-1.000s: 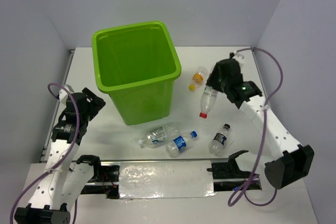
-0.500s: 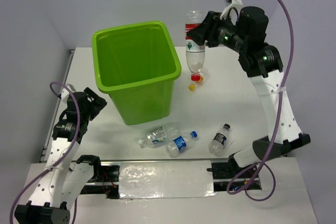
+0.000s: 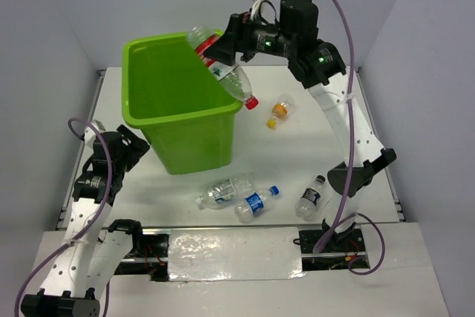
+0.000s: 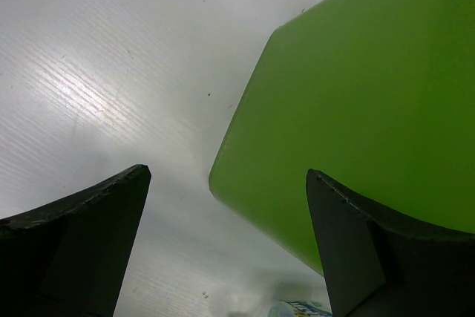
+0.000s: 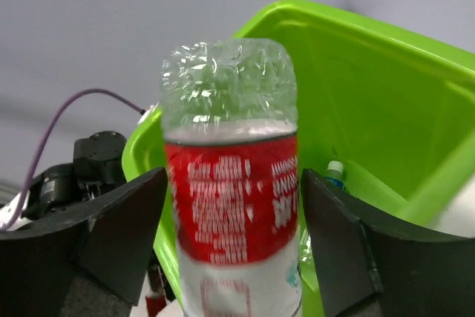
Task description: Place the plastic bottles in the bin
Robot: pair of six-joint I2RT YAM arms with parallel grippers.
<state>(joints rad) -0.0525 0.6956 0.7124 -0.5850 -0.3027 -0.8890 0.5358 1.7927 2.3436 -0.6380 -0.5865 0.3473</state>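
Observation:
The lime-green bin (image 3: 178, 116) stands at the table's back left. My right gripper (image 3: 213, 53) hovers above its right rim. A red-labelled plastic bottle (image 3: 230, 83) slants across that rim, red cap hanging outside. In the right wrist view the bottle (image 5: 230, 183) is blurred between the fingers of the right gripper (image 5: 234, 176), which stand slightly apart from it, with the bin (image 5: 386, 94) behind. A white-capped bottle (image 5: 334, 172) lies inside. My left gripper (image 3: 137, 142) is open and empty, low beside the bin (image 4: 371, 109).
On the table lie an orange-capped bottle (image 3: 280, 108) right of the bin, and a clear bottle (image 3: 221, 191), a blue-labelled bottle (image 3: 254, 201) and a black-capped bottle (image 3: 310, 197) near the front. A bottle label (image 4: 300, 308) shows at the left wrist view's bottom edge.
My right arm lifted the red-labelled bottle from the table and swung it left over the bin's rim. The jaws have parted. The bin shifted slightly left. The left arm stayed still.

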